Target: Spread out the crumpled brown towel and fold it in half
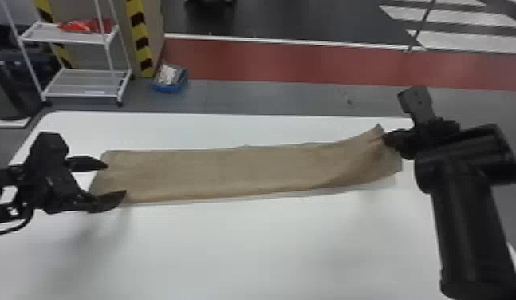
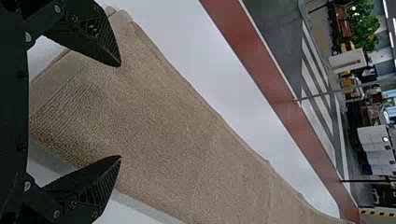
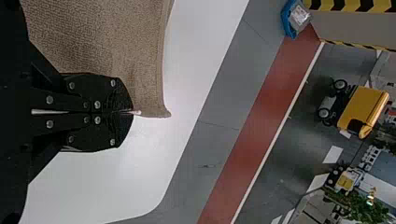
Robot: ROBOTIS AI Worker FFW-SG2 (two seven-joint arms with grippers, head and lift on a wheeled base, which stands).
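"Where's the towel (image 1: 229,171)?"

"In a long strip across the table (image 1: 229,247), left to right. A paler layer peeks out along the near edge, so I'd say it's spread and already doubled over."

"And the grippers?"

"The right gripper (image 1: 387,139) has its fingers pinched together on the far corner of the right end, which is raised and creased. The left gripper (image 1: 117,178) is over the left end, fingers wide apart with towel between them, pinching nothing. Whether they touch the cloth, I can't tell."

"So which step is this?"

"The tail of the fold, by my reading: squaring up the right end. The left end looks fairly flat."

"What does the next move call for?"

"Lay that right corner down in line with the far edge, keeping a light pull to the right so the crease runs out. Then let go."

"Any risk?"

"Too hard a pull could drag the top layer off the lower one. The left gripper might press its end down, or just back off clear."
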